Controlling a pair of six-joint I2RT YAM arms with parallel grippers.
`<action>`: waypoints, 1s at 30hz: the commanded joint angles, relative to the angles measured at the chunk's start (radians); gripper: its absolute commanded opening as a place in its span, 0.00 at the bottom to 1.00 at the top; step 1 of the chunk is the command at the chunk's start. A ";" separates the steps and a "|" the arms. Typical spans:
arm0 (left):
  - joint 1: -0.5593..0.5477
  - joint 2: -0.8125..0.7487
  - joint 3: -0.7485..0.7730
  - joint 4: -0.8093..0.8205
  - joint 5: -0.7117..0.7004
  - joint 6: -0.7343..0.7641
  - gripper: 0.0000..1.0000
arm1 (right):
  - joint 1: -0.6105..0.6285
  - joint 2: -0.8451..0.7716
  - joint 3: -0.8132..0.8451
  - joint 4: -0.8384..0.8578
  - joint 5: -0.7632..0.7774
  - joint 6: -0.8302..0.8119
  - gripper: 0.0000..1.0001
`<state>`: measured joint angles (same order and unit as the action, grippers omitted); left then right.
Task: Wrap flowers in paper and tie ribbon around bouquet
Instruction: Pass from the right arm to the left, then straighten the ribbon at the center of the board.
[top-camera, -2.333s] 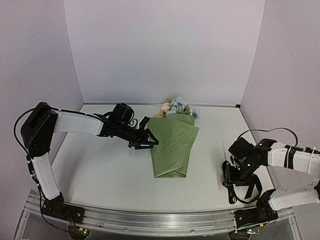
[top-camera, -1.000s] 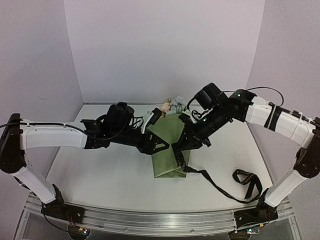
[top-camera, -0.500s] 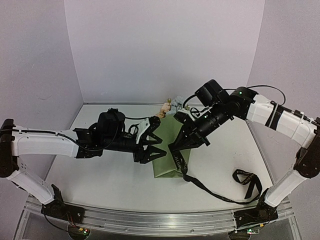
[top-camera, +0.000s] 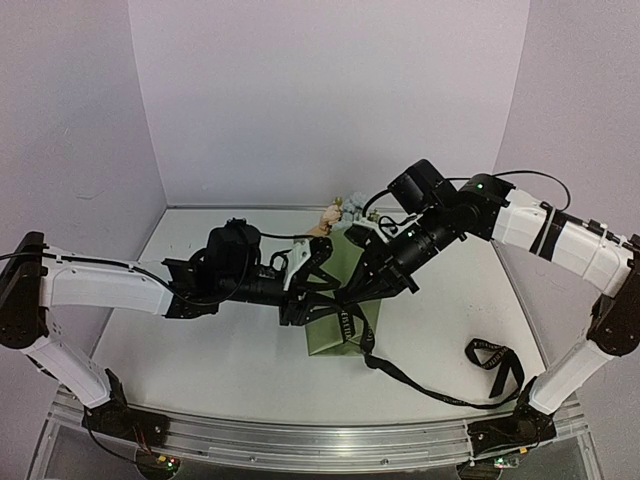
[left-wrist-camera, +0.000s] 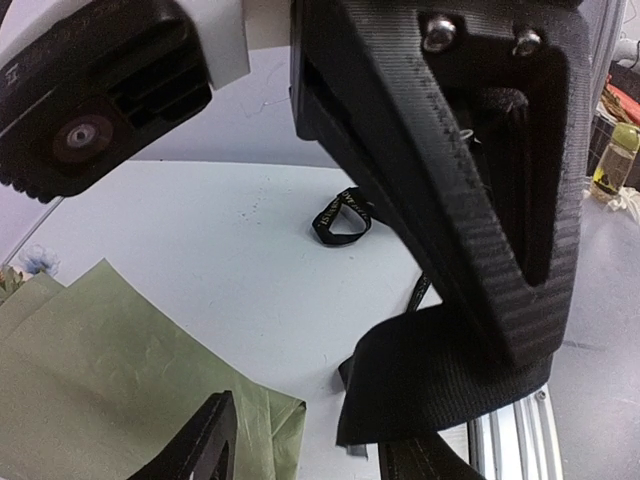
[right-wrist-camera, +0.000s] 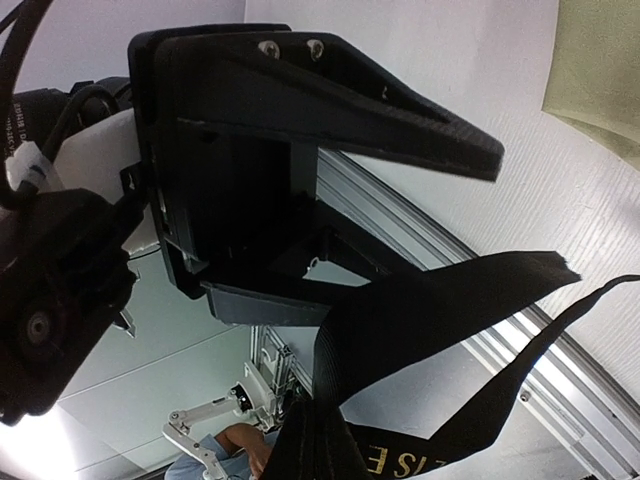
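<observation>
The bouquet lies mid-table: an olive-green paper cone with peach and pale blue flowers at its far end. My right gripper hovers over the cone, shut on the black ribbon, which trails down to a loop at the right. In the right wrist view the ribbon folds out from my right gripper. My left gripper faces it from the left, open. In the left wrist view the ribbon's free end hangs by the right finger of my left gripper, above the paper.
The ribbon's slack loop rests on the white table at the near right. An aluminium rail runs along the near edge. Lilac walls close the back and both sides.
My left gripper has slid right, up to the right gripper and the ribbon end, with its jaws a little narrower. The right arm, which had brought the ribbon over the bouquet, has hardly moved.
</observation>
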<state>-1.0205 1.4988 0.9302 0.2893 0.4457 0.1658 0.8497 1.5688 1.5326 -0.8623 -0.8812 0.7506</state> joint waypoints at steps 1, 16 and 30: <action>-0.007 0.016 0.016 0.155 0.058 -0.111 0.48 | 0.005 0.000 0.004 0.002 0.012 -0.027 0.00; -0.010 -0.110 -0.163 0.195 -0.448 -0.414 0.00 | 0.003 -0.074 -0.125 -0.023 0.247 -0.063 0.42; 0.054 -0.436 -0.200 -0.897 -1.444 -1.172 0.00 | -0.298 -0.434 -0.692 -0.140 0.806 0.040 0.65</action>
<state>-1.0157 1.1088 0.7248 -0.1605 -0.7100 -0.6490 0.6126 1.2191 0.9466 -0.9113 -0.3172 0.7544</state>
